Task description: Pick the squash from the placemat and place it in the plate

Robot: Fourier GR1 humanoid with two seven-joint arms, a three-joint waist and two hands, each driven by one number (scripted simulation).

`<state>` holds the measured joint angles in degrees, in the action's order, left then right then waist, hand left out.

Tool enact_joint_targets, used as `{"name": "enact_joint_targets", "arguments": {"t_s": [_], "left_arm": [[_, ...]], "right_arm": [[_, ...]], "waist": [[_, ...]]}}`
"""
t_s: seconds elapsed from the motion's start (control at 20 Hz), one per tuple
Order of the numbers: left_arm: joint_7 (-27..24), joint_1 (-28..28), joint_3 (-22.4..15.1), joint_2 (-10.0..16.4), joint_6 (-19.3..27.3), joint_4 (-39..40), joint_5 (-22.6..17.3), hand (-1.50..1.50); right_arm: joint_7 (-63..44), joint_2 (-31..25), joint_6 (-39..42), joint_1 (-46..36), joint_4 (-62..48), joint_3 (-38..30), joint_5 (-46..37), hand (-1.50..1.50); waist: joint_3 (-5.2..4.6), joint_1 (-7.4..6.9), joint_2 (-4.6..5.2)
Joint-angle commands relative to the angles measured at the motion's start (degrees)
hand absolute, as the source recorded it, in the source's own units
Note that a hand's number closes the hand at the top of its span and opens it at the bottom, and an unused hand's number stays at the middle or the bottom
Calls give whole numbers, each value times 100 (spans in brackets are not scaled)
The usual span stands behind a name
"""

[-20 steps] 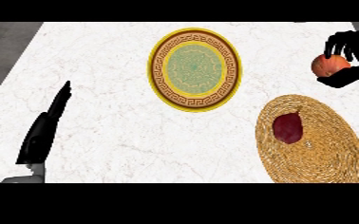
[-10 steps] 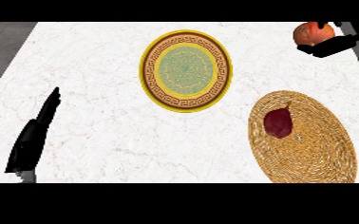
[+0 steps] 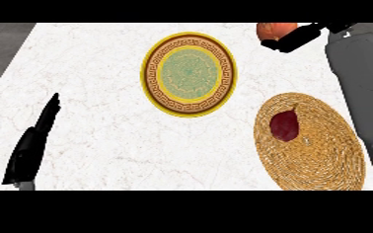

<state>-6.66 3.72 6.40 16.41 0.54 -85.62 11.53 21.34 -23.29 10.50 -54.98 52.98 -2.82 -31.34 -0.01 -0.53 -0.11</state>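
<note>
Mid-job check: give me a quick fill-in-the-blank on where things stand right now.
The right hand is curled round the orange ____.
The plate holds ____.
A dark red object lies on the woven ____.
The left hand rests open at the view's lower ____.
Missing: squash; nothing; placemat; left.

Counter (image 3: 94,79): white marble, and I see it across the whole view.
Plate (image 3: 151,74): yellow rim, patterned band, green centre; just off middle toward 12 o'clock.
Placemat (image 3: 320,158): round, woven straw; 4 o'clock, apart from the plate.
Dark red piece (image 3: 285,125): lies on the placemat's upper left part; I cannot tell what it is.
Squash (image 3: 272,29): orange; 1 o'clock, at the top edge, off the placemat.
Right hand (image 3: 295,38): curled against the squash.
Left hand (image 3: 33,145): 8 o'clock, fingers straight, resting.
</note>
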Motion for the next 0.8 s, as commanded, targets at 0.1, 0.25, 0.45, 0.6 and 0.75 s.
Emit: {"name": "enact_joint_targets", "arguments": {"t_s": [0.1, 0.25, 0.45, 0.6, 0.75], "left_arm": [[225, 85, -14, -53, -128, -343, -85, 0], [103, 43, 11, -34, -178, -192, -46, 0], [-253, 118, 79, -20, -120, 87, 44, 0], [41, 243, -29, -98, -160, -334, 72, 0], [-128, 22, -32, -163, -72, -4, 154, 0]], "right_arm": [[-1141, 974, 1, -628, -10, 286, -100, 150], [-1321, 1241, -16, -667, -135, 390, -198, 150], [-1477, 1691, -155, -927, -815, 670, -529, 150], [-1422, 1871, -256, -814, -1084, 795, -706, 150], [-1432, 2300, -698, -1174, -1856, 803, -864, 150]], "waist": [[-1, -49, 5], [-1, -20, 9], [-3, -67, 27], [0, -57, 26], [-2, -115, 56]]}}
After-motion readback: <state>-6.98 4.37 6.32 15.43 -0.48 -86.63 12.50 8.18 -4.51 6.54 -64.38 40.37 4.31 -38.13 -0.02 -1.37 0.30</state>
